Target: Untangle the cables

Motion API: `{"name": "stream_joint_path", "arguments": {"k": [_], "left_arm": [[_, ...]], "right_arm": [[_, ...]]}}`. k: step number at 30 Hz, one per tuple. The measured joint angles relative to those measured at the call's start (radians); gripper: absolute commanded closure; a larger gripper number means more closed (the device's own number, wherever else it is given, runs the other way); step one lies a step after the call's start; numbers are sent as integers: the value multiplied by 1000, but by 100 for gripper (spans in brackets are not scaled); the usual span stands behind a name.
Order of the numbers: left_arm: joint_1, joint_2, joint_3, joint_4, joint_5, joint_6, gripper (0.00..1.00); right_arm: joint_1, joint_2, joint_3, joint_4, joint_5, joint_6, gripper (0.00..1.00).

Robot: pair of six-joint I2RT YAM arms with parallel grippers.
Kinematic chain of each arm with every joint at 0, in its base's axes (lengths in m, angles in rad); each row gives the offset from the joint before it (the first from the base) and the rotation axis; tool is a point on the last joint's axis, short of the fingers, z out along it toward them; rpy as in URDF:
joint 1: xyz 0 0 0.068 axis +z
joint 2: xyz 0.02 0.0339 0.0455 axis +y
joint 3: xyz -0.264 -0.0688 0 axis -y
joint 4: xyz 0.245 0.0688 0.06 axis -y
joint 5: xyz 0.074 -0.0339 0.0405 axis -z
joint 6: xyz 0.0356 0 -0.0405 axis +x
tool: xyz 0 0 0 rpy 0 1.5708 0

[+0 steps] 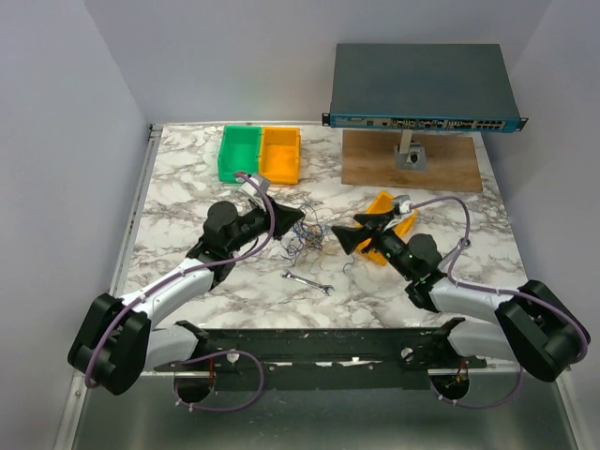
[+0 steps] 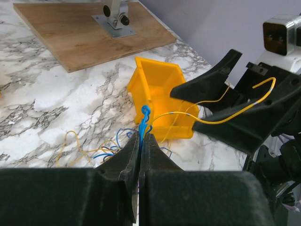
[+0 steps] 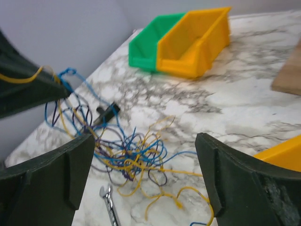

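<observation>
A blue cable [image 2: 144,117] is pinched in the closed left jaws, seemingly so that it can be drawn out of the tangle of cables [image 3: 129,157], which lies on the tabletop [image 1: 187,178] between both sets of jaws. The right jaws are spread wide, with a yellow wire [image 2: 235,115] draped across one of them. No writing can be read.

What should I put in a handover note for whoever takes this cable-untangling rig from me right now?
Left tool: shut on a blue cable.
Right tool: open, gripping nothing; a yellow cable runs loose between its fingers.
Cables: blue, yellow and dark strands knotted in one pile on the table between the arms, with a wrench beside it.
Done: no strand separated yet.
Left: pull each strand free.
</observation>
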Motion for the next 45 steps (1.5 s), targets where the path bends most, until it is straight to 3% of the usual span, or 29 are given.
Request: {"name": "stream_joint_path", "arguments": {"k": [3, 5, 16, 18, 20, 21, 23, 25, 27, 38, 45], "left_arm": [[0, -1, 0, -1, -1, 4, 100], [0, -2, 0, 1, 2, 8, 100], [-28, 45, 26, 47, 166, 16, 100], [-30, 45, 26, 57, 180, 18, 100], [-30, 45, 26, 66, 198, 18, 99], [-31, 45, 27, 71, 208, 18, 95], [-33, 45, 27, 76, 213, 18, 82], [-34, 49, 30, 73, 211, 16, 58], [-34, 52, 42, 48, 191, 19, 49], [-34, 100, 124, -117, 31, 31, 44], [-34, 97, 122, -128, 23, 32, 44]], "right_arm": [[-1, -58, -31, 15, 124, 19, 5], [-7, -71, -55, 39, 124, 7, 8], [-7, 148, 66, 20, -204, -24, 23], [-7, 172, 84, 16, -246, -21, 29], [-7, 183, 94, 15, -278, -18, 46], [-7, 189, 99, 14, -295, -16, 61], [-7, 193, 105, 12, -311, -16, 81], [-7, 194, 111, 3, -316, -9, 92], [-7, 190, 113, -8, -309, -7, 97], [-6, 79, 91, -60, -18, 87, 99], [-6, 36, 255, -295, 121, 186, 99]]}}
